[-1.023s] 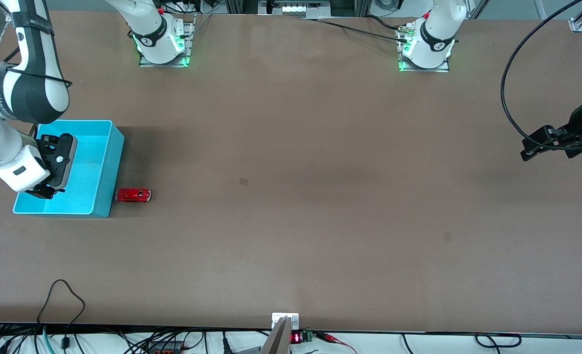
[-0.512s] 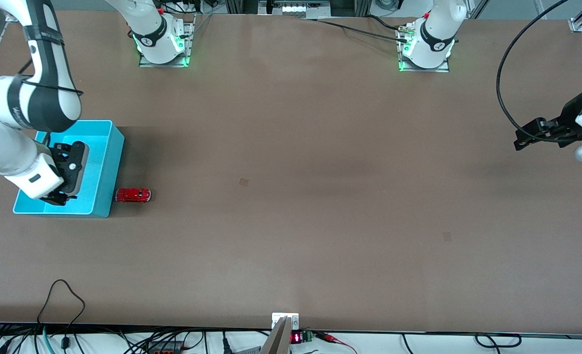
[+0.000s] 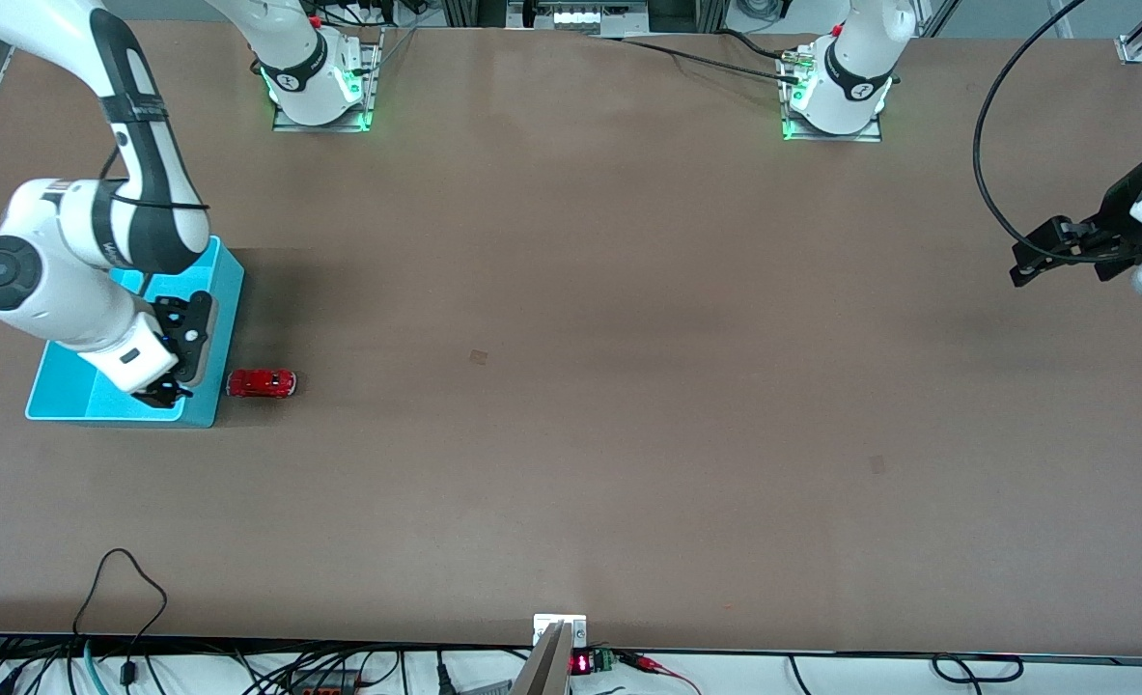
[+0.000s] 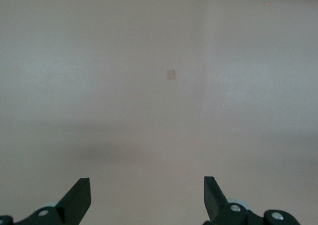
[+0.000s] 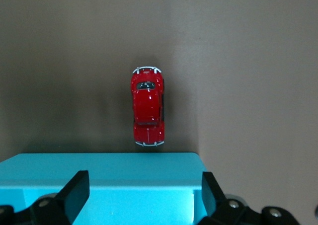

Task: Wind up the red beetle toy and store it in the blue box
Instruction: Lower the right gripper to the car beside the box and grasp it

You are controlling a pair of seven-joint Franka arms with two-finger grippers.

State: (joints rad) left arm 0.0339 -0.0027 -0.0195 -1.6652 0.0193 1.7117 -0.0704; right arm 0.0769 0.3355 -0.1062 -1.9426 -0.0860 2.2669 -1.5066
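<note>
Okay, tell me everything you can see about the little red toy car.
The red beetle toy is a tiny glossy rounded car, plastic or painted metal by its shine, with silvery trim at both ends and a dark window on top. It sits upright on the brown table, one end close beside the blue box, at the corner nearer the front camera. Nothing grips it. The right claw hovers open over the box; the left claw waits open at its own end.
</note>
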